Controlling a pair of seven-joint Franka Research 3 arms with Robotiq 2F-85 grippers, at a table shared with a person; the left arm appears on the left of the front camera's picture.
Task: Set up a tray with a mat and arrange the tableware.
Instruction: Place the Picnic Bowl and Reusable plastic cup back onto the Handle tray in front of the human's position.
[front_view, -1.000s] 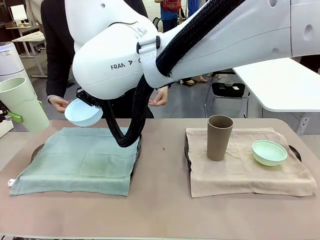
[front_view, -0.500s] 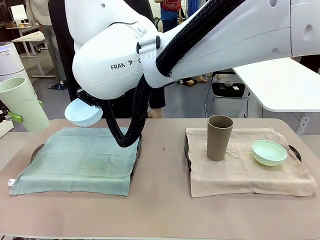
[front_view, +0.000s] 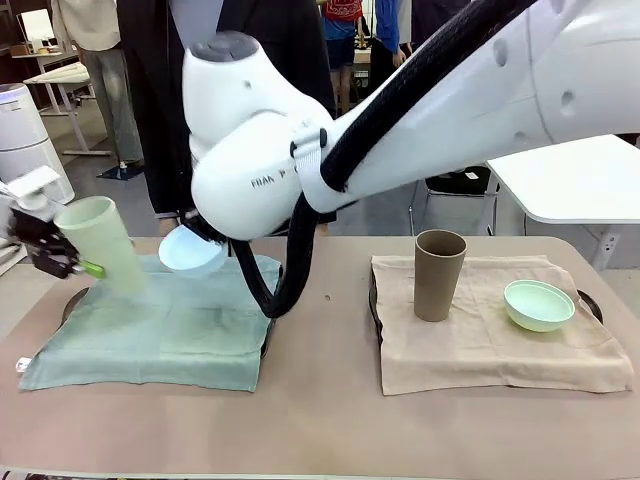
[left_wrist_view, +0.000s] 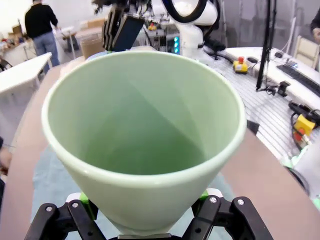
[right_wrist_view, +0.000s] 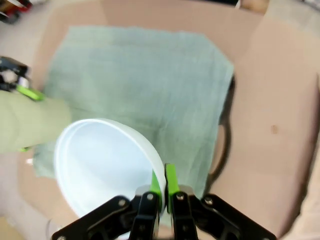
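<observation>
left tool (front_view: 62, 262) clamped round pale green tumbler (front_view: 103, 244), right tool (right_wrist_view: 161, 186) pinching light blue bowl (right_wrist_view: 102, 167) rim above green mat (front_view: 160, 325).

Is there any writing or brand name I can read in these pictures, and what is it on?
"FRAN": partly blurred dark letters on the white casing of the right arm in the front view; the rest of the word is smeared.
No print shows on the pale green tumbler, the taupe tumbler, the light blue bowl, the mint bowl or the mats.

tumbler (front_view: 100, 243) pale green | bowl (front_view: 192, 254) light blue | mat (front_view: 160, 325) grey-green | tumbler (front_view: 439, 274) taupe
</observation>
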